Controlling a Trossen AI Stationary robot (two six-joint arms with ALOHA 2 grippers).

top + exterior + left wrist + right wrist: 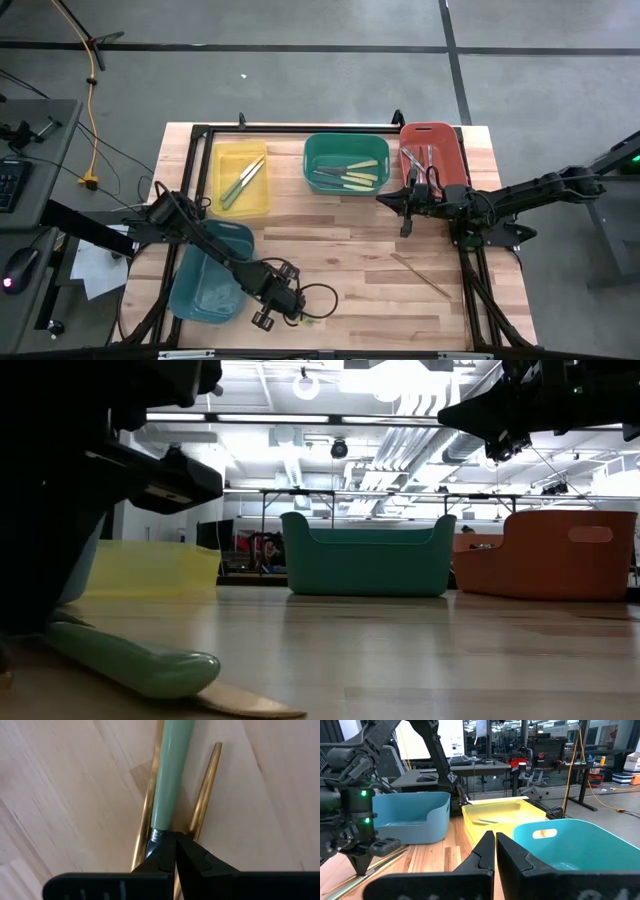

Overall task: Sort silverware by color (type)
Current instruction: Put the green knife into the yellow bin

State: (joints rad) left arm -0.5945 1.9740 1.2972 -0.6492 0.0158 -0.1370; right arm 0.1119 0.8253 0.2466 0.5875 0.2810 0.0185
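- Near the table's front edge, just beside the light-blue bin (208, 283), the left gripper (283, 305) is down at the wood with its fingers pinched together at the metal neck of a green-handled utensil (171, 780). Whether steel is actually caught between the tips cannot be told from the left wrist view.
- Two thin gold-tan pieces (204, 795) flank the green handle, touching or nearly so. Risk: a lift or drag here could pull one of them along or flick it off the front edge.
- From the low view the green handle lies flat on the board, over a tan wooden piece (250, 705). Risk: a hold this close to the neck leaves the long handle free to droop or swing, and it may slip out on the way to a bin.
- Right gripper (405, 203) hangs over the table between the teal bin (312, 172) and the red bin (450, 140), fingers shut on nothing visible. It sits well apart from the left arm, so a clash looks unlikely for now.
- Yellow bin (222, 203) already holds green-handled pieces, the teal bin yellow-handled ones, the red bin silver ones. Risk: misfiling the green utensil if the colour match is read off the bin.
- A lone wooden stick (420, 274) lies on bare table toward the right arm's side, unsorted.
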